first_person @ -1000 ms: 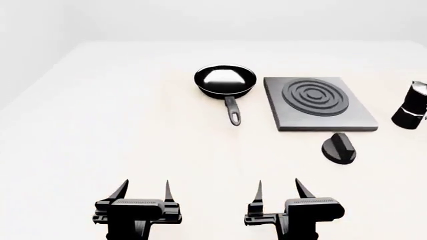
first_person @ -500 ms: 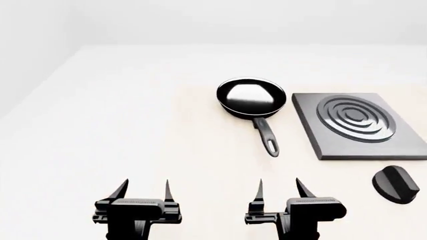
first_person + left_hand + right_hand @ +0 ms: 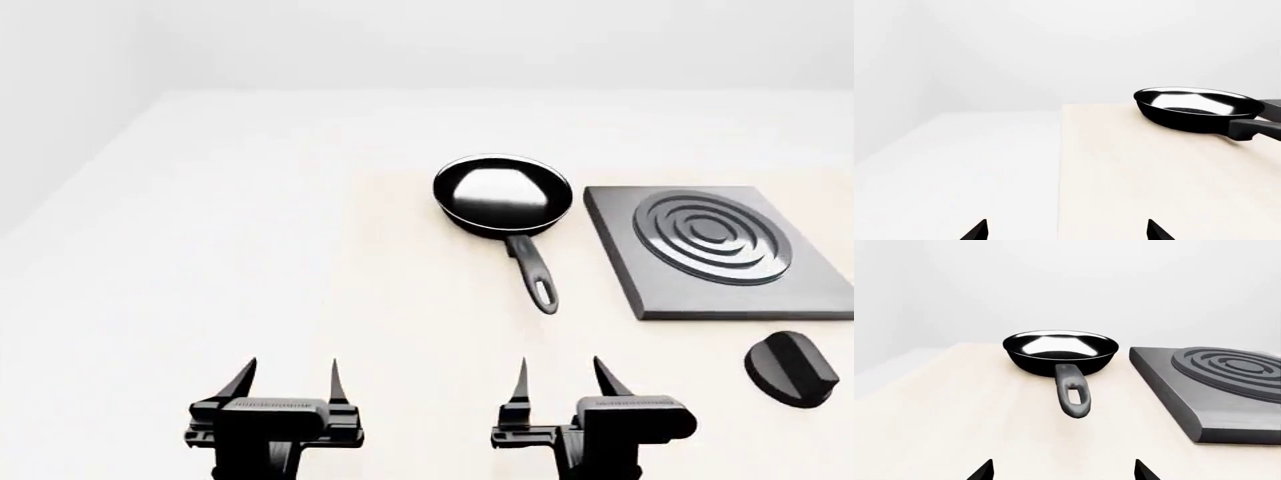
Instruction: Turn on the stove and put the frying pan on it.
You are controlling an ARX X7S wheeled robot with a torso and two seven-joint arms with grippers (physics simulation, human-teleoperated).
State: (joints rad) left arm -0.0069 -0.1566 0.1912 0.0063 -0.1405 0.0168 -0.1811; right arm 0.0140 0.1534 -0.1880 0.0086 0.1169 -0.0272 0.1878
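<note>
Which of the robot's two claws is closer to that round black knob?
Right. The right gripper sits just inward of the knob; the left gripper is farther off, across the table.

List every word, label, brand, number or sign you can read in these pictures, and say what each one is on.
None: no readable text shows in any view.
The frying pan is plain black.
The stove bears only raised rings.
The knob has a plain ridge and no markings.
The left gripper and right gripper are unlabelled.

I'm in a bare simulated kitchen mock-up: pale cream counter [image 3: 267, 300], featureless white walls, a dark grey square stove slab [image 3: 721, 250], a glossy black frying pan [image 3: 502, 195].
</note>
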